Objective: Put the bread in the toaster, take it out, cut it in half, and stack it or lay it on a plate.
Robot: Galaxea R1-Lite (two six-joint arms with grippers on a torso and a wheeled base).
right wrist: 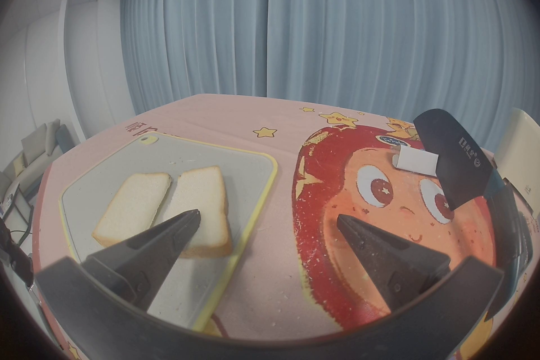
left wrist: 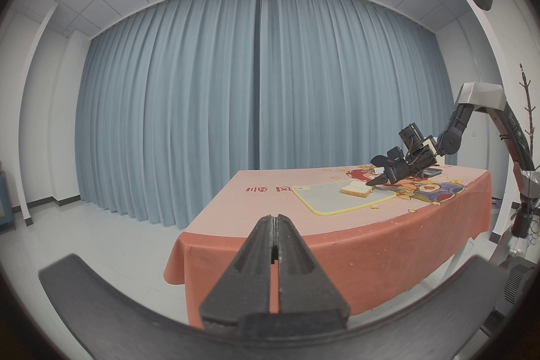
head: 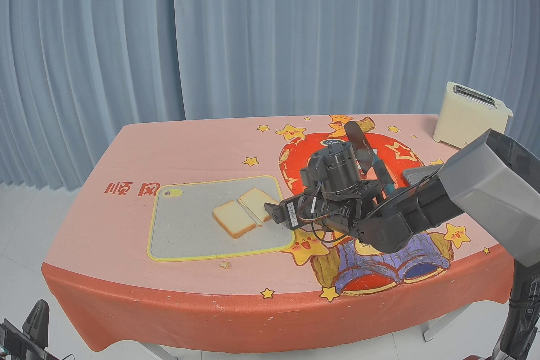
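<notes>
Bread halves (head: 233, 219) sit side by side on right part of cutting board (head: 185, 234), just ahead of right gripper (head: 274, 211); its jaws gape wide, holding nothing, one fingertip by nearer half's edge, neither half between them; left wrist view has left gripper (left wrist: 275, 260) pressed closed, empty, well short of board; head view adds crumb (head: 225, 264) just before board, knife (head: 358, 144) & toaster (head: 469, 122) beyond its right side; halves' long axes follow the cut, near-right to far-left across board.
</notes>
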